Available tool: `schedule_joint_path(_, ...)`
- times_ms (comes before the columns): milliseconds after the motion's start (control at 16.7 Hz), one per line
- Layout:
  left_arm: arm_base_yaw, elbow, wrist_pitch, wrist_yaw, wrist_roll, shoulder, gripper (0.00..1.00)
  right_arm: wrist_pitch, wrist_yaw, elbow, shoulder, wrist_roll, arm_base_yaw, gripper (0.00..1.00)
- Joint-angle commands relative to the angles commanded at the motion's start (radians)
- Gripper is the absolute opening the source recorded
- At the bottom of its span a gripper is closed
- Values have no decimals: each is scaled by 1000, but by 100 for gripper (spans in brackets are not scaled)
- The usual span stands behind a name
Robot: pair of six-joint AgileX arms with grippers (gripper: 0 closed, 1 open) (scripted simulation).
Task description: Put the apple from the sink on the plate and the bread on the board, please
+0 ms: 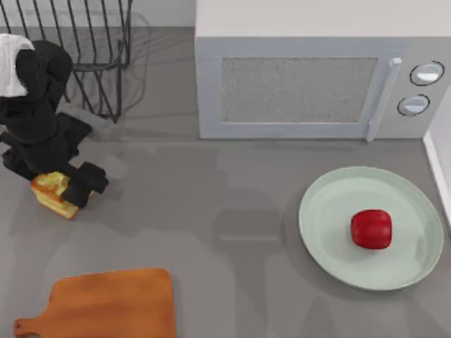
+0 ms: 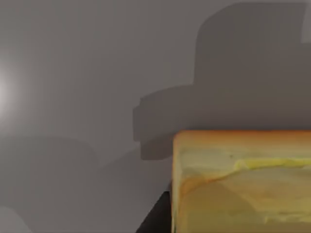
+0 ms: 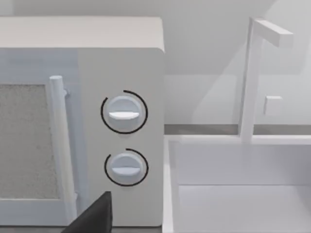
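Observation:
The bread point(image 1: 51, 189), a golden chunk with pale yellow sides, is at the table's left, and my left gripper point(image 1: 76, 191) is shut on it. Up close, the bread point(image 2: 243, 184) shows with a dark finger point(image 2: 154, 219) beside it, above the grey tabletop. The orange-brown board point(image 1: 106, 306) lies at the front left, below the bread in the top view. The red apple point(image 1: 371, 229) rests on the mint-green plate point(image 1: 331, 211) at the right. A dark part of my right gripper point(image 3: 92, 218) faces the microwave and the white sink point(image 3: 171, 184).
A microwave point(image 1: 310, 77) stands at the back centre. A black wire rack point(image 1: 91, 49) is at the back left, close behind my left arm. The sink's edge point(image 1: 440, 162) runs along the right side, with a white faucet point(image 3: 248, 77) behind it.

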Motion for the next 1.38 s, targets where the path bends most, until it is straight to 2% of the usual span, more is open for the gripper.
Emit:
schedule_joint_path(60, 0, 0, 0, 0, 0, 0, 2, 0, 0, 0, 0, 0, 0, 100)
schedule_joint_path(120, 0, 0, 0, 0, 0, 0, 0, 0, 0, 0, 0, 0, 0, 100)
schedule_joint_path(720, -1, 19, -21, 5, -1, -19, 0, 0, 0, 0, 0, 0, 0, 100)
schedule_joint_path(1140, -2, 189, -305, 4, -5, -94, 0, 0, 0, 0, 0, 0, 0, 100)
schedule_joint_path(1380, -2, 248, -369, 4, -7, -130, 0, 0, 0, 0, 0, 0, 0, 100)
